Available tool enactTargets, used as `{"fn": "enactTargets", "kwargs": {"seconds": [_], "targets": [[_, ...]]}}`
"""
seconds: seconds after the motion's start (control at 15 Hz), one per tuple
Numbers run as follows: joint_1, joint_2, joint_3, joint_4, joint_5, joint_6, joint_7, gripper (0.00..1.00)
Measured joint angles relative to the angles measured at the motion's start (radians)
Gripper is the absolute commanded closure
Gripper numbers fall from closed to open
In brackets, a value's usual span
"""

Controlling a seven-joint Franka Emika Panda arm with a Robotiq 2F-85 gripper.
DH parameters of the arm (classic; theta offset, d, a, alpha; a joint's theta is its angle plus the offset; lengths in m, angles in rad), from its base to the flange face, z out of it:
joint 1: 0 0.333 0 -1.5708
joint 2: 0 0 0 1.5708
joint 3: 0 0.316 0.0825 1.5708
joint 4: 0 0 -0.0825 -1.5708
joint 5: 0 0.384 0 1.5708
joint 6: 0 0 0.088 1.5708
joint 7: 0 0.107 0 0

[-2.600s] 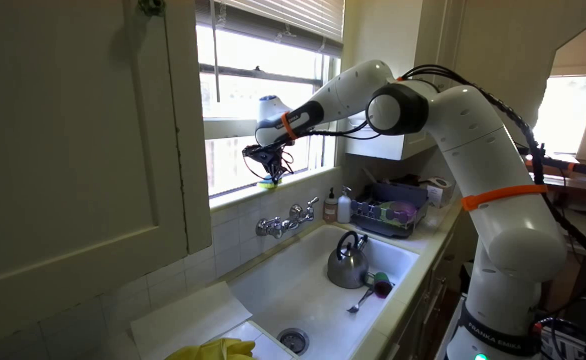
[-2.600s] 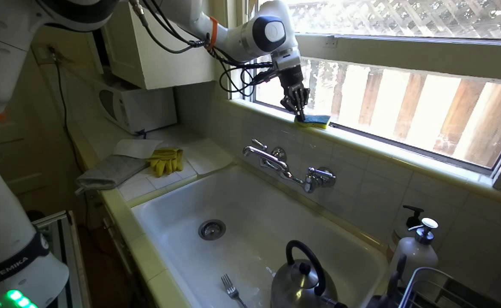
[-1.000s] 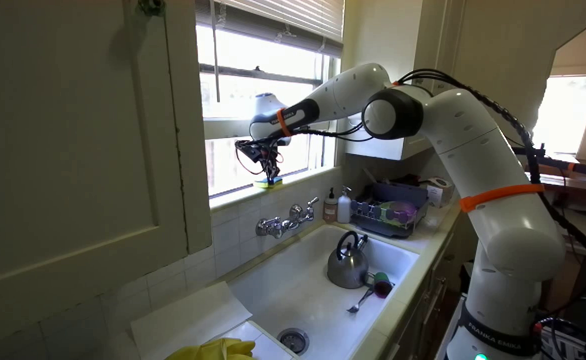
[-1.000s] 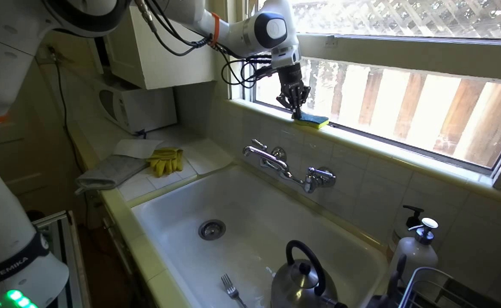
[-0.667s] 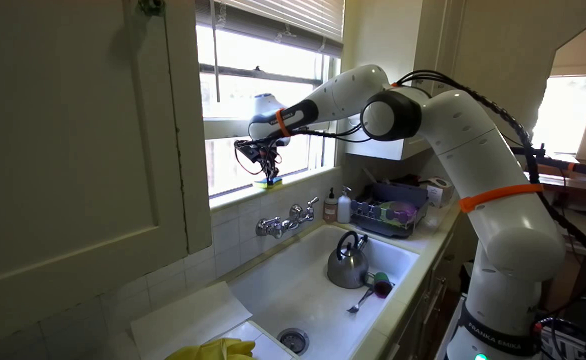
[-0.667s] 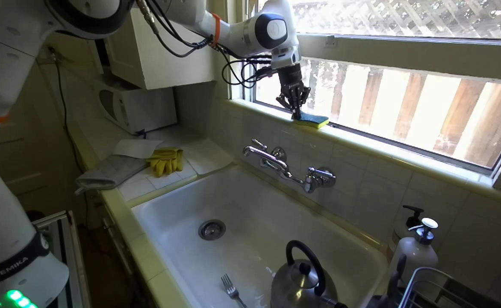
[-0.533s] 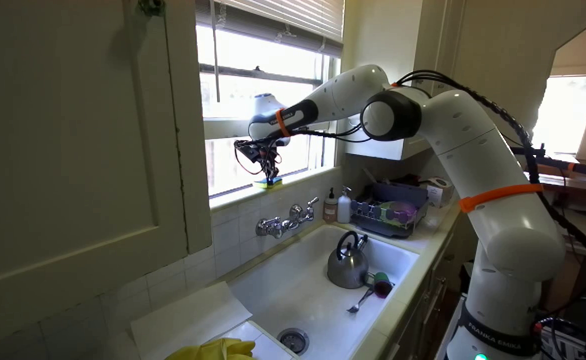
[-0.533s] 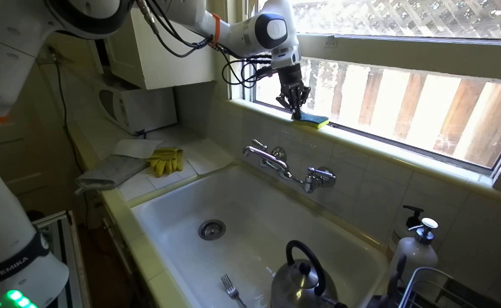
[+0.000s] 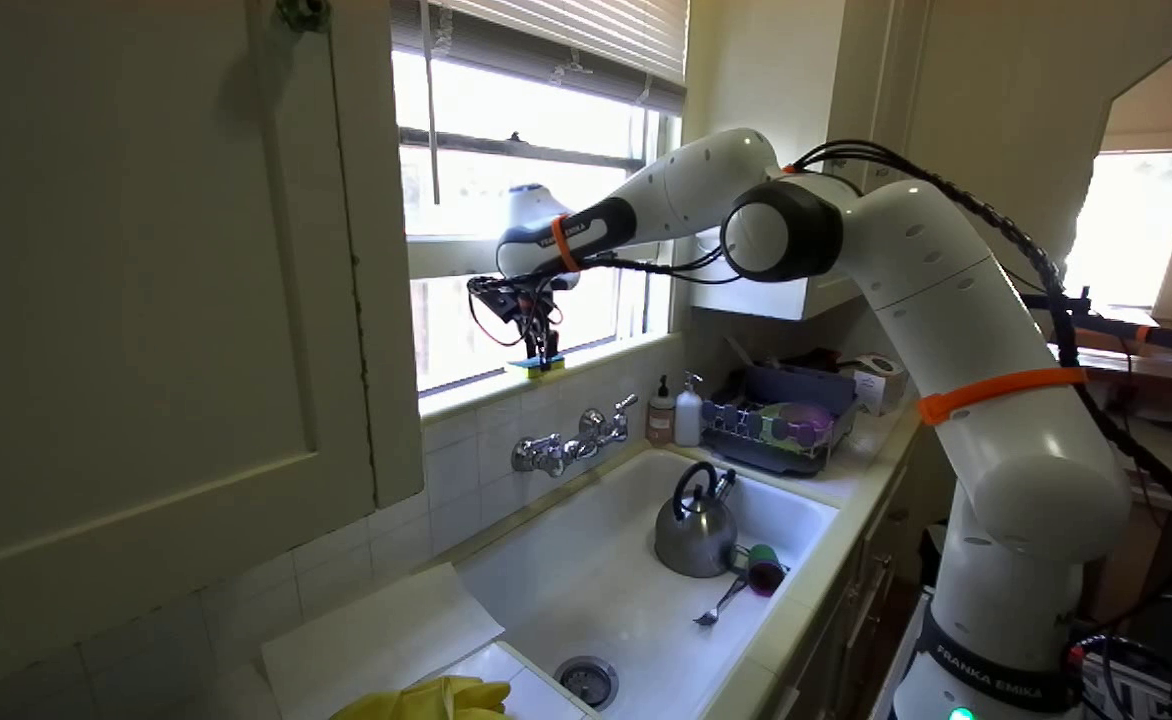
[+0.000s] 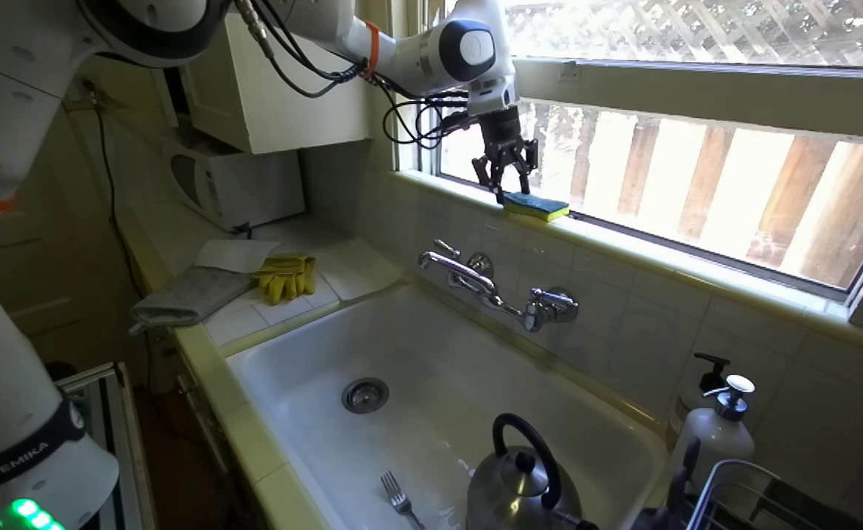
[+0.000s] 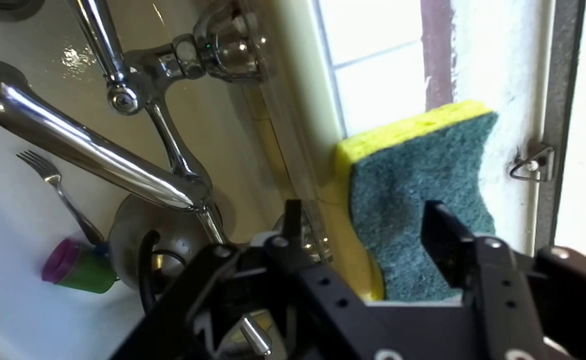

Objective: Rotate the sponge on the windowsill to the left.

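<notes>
Gripper (image 11: pixel 364 209): parted at the jaws since half a second ago; together then, well apart now, clamped on nothing. Count, one.
Fingers (image 11: pixel 293 225): two; one over the front lip of the windowsill (image 11: pixel 380 87), one across the sponge (image 11: pixel 413 190) in the wrist view. Touching or just above, cannot tell.
Sponge: one; flat on the windowsill, green scouring face up, yellow foam beneath, roughly lengthwise, hardly shifted. Turned far enough left or not, cannot tell.
Sponge feel: likely very light; soft and springy in the foam, rougher and stiffer on top; hard to break. Apt to skid or pivot on the smooth windowsill; wet or dry, not shown.
Sponge hold: best across the narrowed waist, low on both long sides, lightly, leaving room to twist. Before any squeeze, worth getting the back fingertip past the far edge.
Faucet (image 11: pixel 93 146): one, wall-mounted just below the windowsill.
Sink (image 10: pixel 446 353): one, white, under the faucet; one drain (image 10: pixel 365 396) visible.
Kettle (image 9: pixel 694 545): one, metal, upright in the sink.
Cup (image 11: pixel 88 272): green and purple, lying tipped beside the kettle; one or two nested, cannot tell.
Fork (image 11: pixel 68 201): one, in the sink, handle toward the cup.
Pump bottles (image 9: pixel 688 418): two, past the kettle end of the sink.
Dish rack (image 9: pixel 766 460): one, just beside the bottles.
Gloves (image 10: pixel 284 278): yellow, bunched past the drain end of the sink; number unclear.
</notes>
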Motion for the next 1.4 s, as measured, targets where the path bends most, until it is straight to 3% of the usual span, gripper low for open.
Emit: {"fn": "enactTargets", "kwargs": {"seconds": [0.13,0.87,1.07,1.4], "targets": [[0.0,0.0,0.0,0.002,0.001,-0.002,0.003,0.0],[-0.011,-0.049,0.019,-0.008,0.029,-0.075,-0.013,0.0],[-0.02,-0.089,0.026,-0.039,0.026,-0.083,-0.097,0.0],[-0.05,-0.179,0.043,-0.123,0.02,-0.071,-0.394,0.0]]}}
